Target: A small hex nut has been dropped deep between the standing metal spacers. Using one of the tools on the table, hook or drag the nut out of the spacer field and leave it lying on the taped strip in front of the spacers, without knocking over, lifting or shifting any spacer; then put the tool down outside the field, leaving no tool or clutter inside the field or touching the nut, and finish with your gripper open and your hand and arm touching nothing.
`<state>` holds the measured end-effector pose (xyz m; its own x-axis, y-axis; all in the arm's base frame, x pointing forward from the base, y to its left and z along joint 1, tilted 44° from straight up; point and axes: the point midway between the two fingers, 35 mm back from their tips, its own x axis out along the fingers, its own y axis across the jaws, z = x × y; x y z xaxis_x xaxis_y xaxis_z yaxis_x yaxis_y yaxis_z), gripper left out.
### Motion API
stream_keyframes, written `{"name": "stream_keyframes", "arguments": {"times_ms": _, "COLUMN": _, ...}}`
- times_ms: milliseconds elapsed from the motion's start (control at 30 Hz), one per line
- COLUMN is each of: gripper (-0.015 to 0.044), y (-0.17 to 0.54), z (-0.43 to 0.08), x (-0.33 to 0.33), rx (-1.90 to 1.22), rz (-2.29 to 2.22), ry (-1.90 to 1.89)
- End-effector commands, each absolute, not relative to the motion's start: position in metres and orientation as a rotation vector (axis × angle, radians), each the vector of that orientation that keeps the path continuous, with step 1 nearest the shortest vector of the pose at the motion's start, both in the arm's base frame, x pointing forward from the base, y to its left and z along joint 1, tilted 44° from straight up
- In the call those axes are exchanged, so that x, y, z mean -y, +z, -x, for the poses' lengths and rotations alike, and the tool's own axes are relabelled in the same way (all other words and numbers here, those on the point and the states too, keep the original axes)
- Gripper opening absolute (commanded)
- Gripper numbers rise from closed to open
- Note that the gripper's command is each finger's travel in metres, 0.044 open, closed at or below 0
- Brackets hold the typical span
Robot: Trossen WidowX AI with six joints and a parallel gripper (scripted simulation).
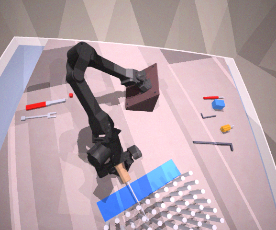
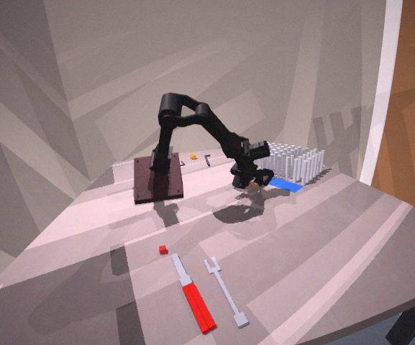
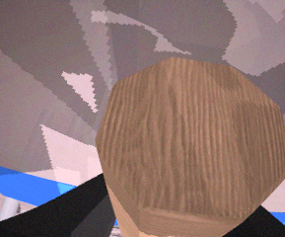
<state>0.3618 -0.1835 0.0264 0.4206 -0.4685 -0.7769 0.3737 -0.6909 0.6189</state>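
The end effector [image 1: 121, 166] [image 2: 252, 182] is pinching the wooden handle [image 1: 123, 173] [image 2: 252, 185] [image 3: 193, 140] of a tool whose thin metal shaft [image 1: 133, 193] crosses the blue strip [image 1: 139, 189] [image 2: 286, 184] [image 3: 14, 186] and runs in among the spacers [image 1: 162, 205] [image 2: 298, 169] [image 3: 8, 209]. The nut itself I cannot make out in any view; by the task it lies down between the spacers, and the shaft's far end is too small to show whether it touches it.

The handle is thick, faceted and probably dry to the grip, so it should resist rolling; holding it there, as now, seems right. The shaft looks stiff but slender, and at that length a small wrist turn would swing its tip a good way. The nut is likely light, hard and quick to skid, best caught by its hole or far edge and drawn slowly along the counter [image 1: 155, 138] [image 2: 311, 237]. The spacers, tall and narrow, probably tip at a light sideways knock.
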Motion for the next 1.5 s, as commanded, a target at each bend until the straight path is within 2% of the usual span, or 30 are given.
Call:
{"name": "stream_keyframes", "arguments": {"times_ms": 0, "gripper": 0.0000, "y": 0.027, "z": -0.359, "x": 0.183, "rx": 0.073, "rz": -1.895, "ry": -1.361}}
{"name": "stream_keyframes", "arguments": {"times_ms": 1467, "gripper": 0.0000, "y": 0.037, "z": -0.331, "x": 0.189, "rx": 0.072, "rz": -1.893, "ry": -1.363}}
